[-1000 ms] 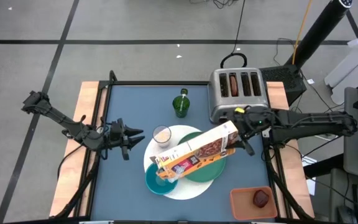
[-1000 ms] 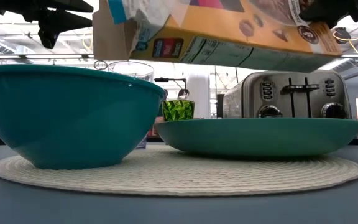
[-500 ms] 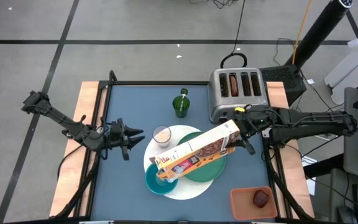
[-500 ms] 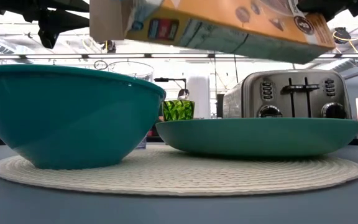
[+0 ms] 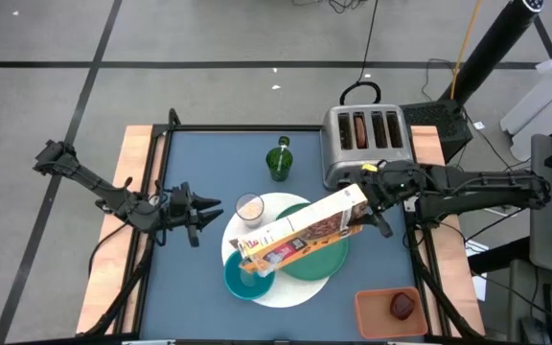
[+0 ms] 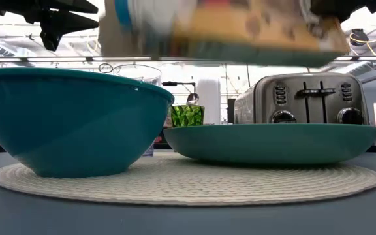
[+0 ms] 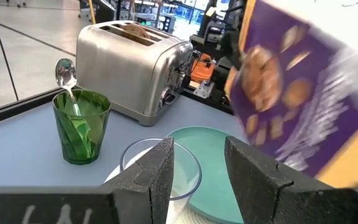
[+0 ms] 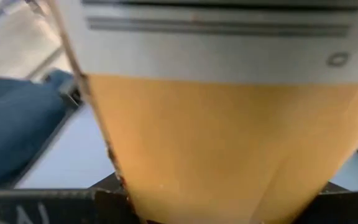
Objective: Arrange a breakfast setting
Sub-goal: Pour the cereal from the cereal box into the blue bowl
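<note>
Cardboard, in the form of a cereal box [image 5: 300, 237], is clamped at its base end between the jaws of the right gripper [image 5: 370, 203], which hangs above the right half of the desk just in front of the toaster [image 5: 367, 141]. The box is tipped, its open end lowered over the teal bowl [image 5: 241, 278]; judged from this pose, pouring is the step in hand, though no cereal can be made out falling. Beneath the box lie the green plate [image 5: 319, 264] and the bowl, side by side on the round white mat [image 5: 300, 289] near the middle of the front edge. The clear glass [image 5: 249, 207] stands at the mat's rear-left rim. The left gripper [image 5: 202, 213] waits over the left side of the desk, close to the glass, jaws narrowly parted and holding nothing. A spoon [image 7: 65, 78] stands in the green cup [image 5: 279, 163] toward the rear edge, apart from the setting. A dark-red fruit [image 5: 403, 306] rests in the orange tray [image 5: 366, 320] at the front-right corner. Bread of some kind sits in the toaster slots.

Done: mat, plate, bowl and glass placed. Left, by appearance: finishing the pour, then spoon, fruit and bread.
</note>
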